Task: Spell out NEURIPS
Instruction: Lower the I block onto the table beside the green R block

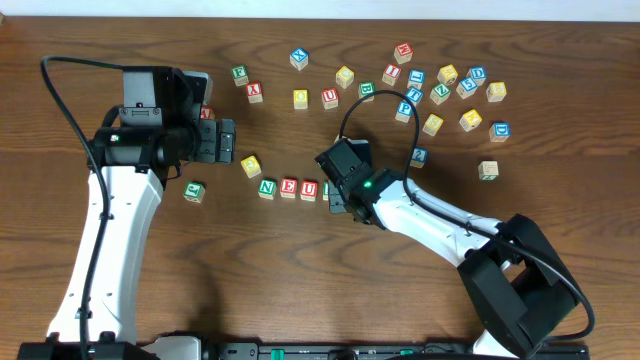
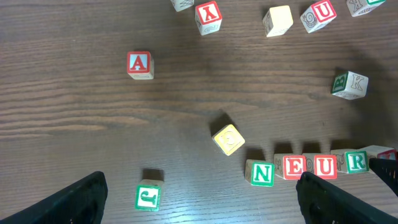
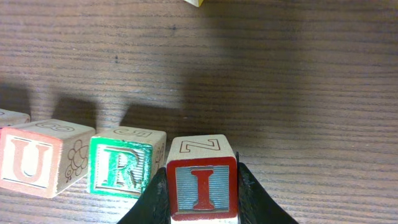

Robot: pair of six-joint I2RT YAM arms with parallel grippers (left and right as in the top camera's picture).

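Note:
A row of blocks spells N [image 1: 267, 187], E [image 1: 288, 187], U [image 1: 309, 189] and R [image 2: 356, 162] at the table's middle. My right gripper [image 3: 202, 190] is shut on a red I block [image 3: 202, 186] and holds it just right of the green R block [image 3: 121, 167], touching or nearly touching it. My left gripper [image 2: 199, 202] is open and empty, hovering left of the row, with a green J block [image 2: 148, 196] between its fingers' span on the table.
A yellow block [image 1: 250, 165] lies above the N. A red A block [image 2: 139, 64] and a green J block [image 1: 194, 190] lie left. Many loose letter blocks [image 1: 440, 90] are scattered at the back right.

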